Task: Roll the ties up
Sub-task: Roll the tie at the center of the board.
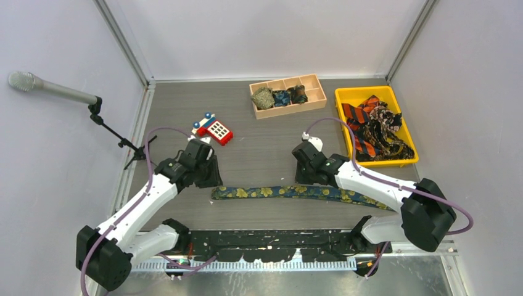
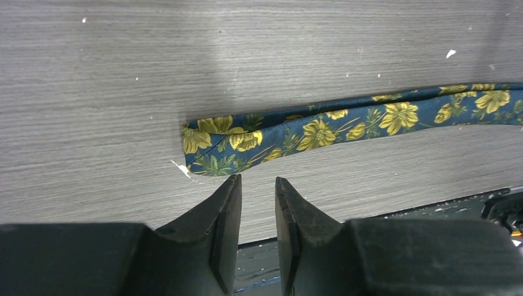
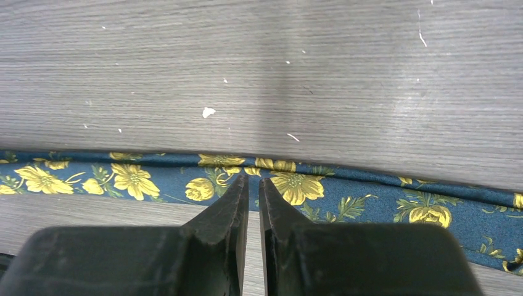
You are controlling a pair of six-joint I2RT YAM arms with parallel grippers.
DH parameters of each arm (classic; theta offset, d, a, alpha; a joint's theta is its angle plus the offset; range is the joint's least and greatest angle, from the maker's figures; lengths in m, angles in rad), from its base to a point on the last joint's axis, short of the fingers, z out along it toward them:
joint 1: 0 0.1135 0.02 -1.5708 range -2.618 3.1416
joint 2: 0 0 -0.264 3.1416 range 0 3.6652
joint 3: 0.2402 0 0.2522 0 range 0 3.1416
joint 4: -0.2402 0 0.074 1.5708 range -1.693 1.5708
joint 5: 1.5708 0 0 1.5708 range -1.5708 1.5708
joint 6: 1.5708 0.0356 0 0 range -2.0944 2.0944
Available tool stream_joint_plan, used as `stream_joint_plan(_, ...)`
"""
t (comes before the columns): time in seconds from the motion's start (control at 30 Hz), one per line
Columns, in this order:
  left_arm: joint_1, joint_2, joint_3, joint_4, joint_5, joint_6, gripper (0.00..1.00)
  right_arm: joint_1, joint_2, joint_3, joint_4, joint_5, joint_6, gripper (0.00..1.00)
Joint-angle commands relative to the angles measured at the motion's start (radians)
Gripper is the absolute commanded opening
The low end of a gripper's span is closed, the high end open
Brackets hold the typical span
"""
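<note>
Left pincer (image 2: 256,180) narrowly parted (empty), beside flowered tie (image 2: 321,131) end

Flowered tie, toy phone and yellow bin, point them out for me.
flowered tie (image 1: 290,192), top view, middle of its length
toy phone (image 1: 219,131), top view, its white keypad
yellow bin (image 1: 362,90), top view, its far rim

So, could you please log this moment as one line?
tie: navy floral, flat, unrolled | left gripper: jaws apart beside tie's end, empty | right gripper: jaws nearly closed over tie's middle, grip unclear
</note>
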Motion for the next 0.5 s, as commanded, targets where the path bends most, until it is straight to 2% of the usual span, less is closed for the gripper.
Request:
stream_joint_plan(0.0,0.0,0.007,-0.037,0.029,-0.004,-0.024,0.28,-0.002,0.012,0.065,-0.01,-0.004,-0.033,0.18)
stream_joint_plan(0.47,0.0,0.195,-0.16,0.246,-0.006,-0.046,0.26,-0.002,-0.02,0.052,0.012,-0.058,0.013,0.18)
